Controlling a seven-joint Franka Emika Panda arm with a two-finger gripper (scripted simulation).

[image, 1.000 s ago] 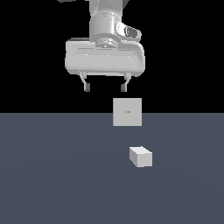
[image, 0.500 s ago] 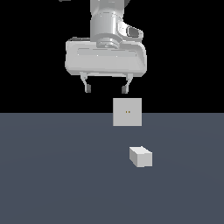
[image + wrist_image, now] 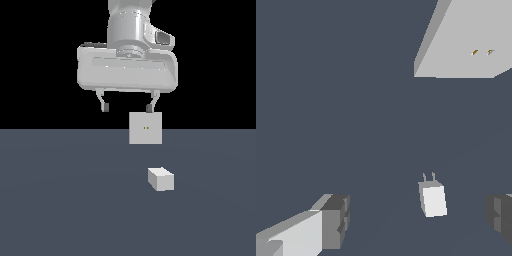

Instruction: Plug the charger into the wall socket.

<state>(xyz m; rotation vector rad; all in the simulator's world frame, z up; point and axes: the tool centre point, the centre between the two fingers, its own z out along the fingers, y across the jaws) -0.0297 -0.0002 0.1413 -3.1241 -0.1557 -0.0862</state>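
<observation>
The tool (image 3: 127,107) hangs high above the surface (image 3: 60,200), its two short dark-tipped fingers (image 3: 104,106) spread wide with nothing between them, projecting from a broad, smooth, rounded pale-grey housing under the arm's cylindrical wrist. The charger (image 3: 161,178) is a small, plain off-white block with crisp edges and flat matte faces, lying on the dark slate-blue surface well below the tool and toward the exterior view's right of it. In the wrist view the charger (image 3: 433,199) shows two thin prongs at one end, pointing toward the wall socket (image 3: 466,40), and it lies between the two blocky grey fingertips (image 3: 336,220) without touching either. The wall socket (image 3: 145,128) is a flat, square, off-white plate standing upright on the surface beyond the charger, well apart from it, with two tiny dark-orange holes side by side at its centre. In the exterior view one fingertip appears just above the plate's top edge, though whether it is truly close or only lined up with it is hard to tell from here. The surface is uniform and textureless.
</observation>
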